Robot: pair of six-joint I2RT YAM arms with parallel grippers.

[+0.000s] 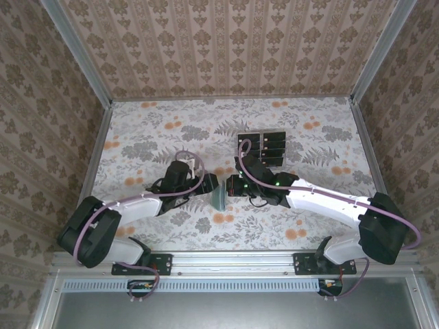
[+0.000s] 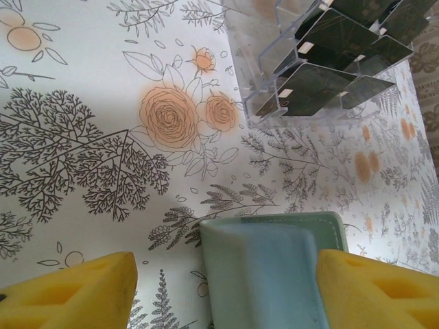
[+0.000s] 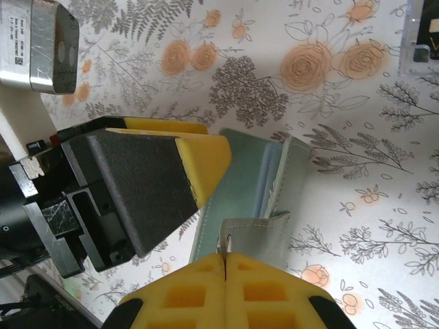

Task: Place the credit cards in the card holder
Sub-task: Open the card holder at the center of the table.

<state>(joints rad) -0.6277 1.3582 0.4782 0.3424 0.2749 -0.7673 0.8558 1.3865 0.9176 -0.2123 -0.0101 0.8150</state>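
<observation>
The sage-green card holder (image 1: pixel 219 199) stands on edge between my two grippers at mid-table. My right gripper (image 3: pixel 225 264) is shut, pinching the edge of the holder's grey-green flap (image 3: pixel 264 236), which is pulled away from the body (image 3: pixel 240 185). My left gripper (image 2: pixel 226 295) is open. The card holder (image 2: pixel 267 267) lies between its yellow fingers against the right one, with a wide gap to the left finger (image 2: pixel 68 295). The black credit cards (image 2: pixel 329 75) stand in a clear slotted tray (image 1: pixel 262 147) just beyond.
The left gripper's black finger with a yellow tip (image 3: pixel 199 161) hangs close over the holder in the right wrist view. The floral tabletop (image 1: pixel 151 137) is walled in by patterned panels and metal rails on three sides.
</observation>
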